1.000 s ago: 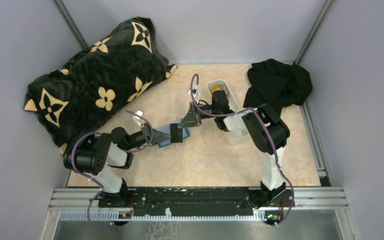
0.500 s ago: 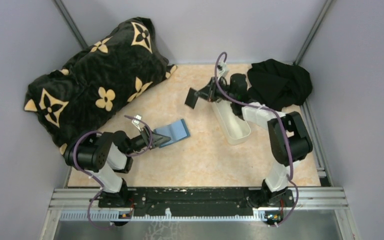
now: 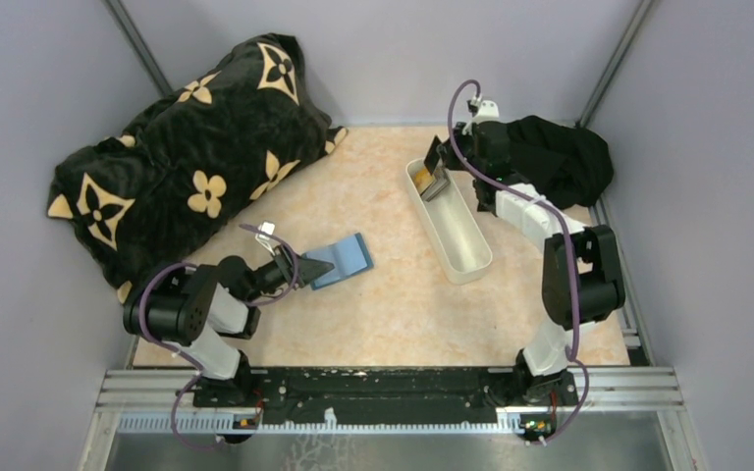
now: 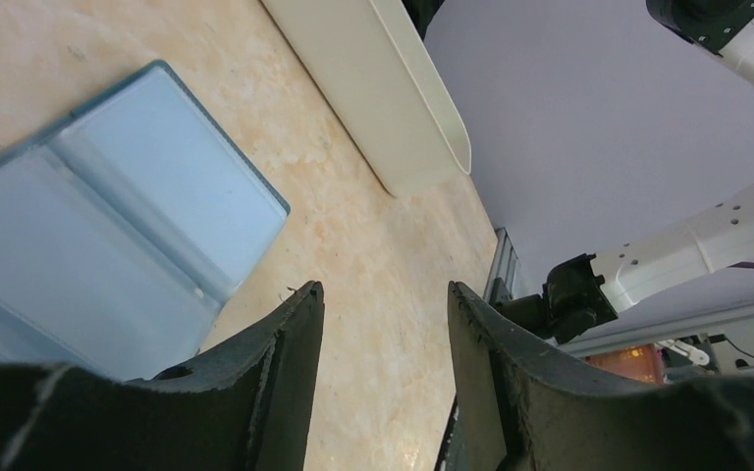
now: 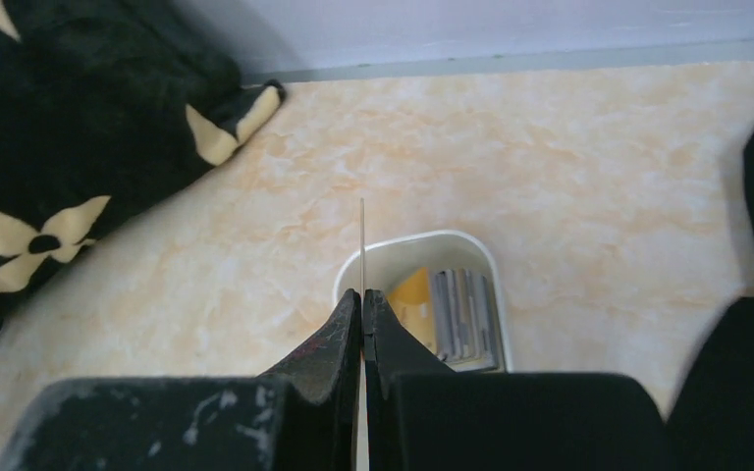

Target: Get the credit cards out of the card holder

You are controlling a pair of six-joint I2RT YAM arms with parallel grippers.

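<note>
The teal-blue card holder (image 3: pixel 346 259) lies open on the table, its paler blue inside up in the left wrist view (image 4: pixel 108 226). My left gripper (image 3: pixel 316 267) is open and empty at the holder's near-left edge (image 4: pixel 383 289), with one finger over its corner. My right gripper (image 3: pixel 440 165) is shut on a thin credit card (image 5: pixel 361 240), seen edge-on, above the far end of the white tray (image 5: pixel 422 241). Other credit cards lie in that end of the tray: a tan-gold one (image 5: pixel 410 304) and a grey one (image 5: pixel 463 316).
The long white tray (image 3: pixel 457 228) runs diagonally right of centre and also shows in the left wrist view (image 4: pixel 393 98). A black blanket with tan flowers (image 3: pixel 187 157) fills the far left. A black cloth (image 3: pixel 555 157) lies at the far right corner.
My right gripper has carried the card from the holder up and right to above the tray's far end. My left gripper has drawn back a little; the holder lies flat and open.
</note>
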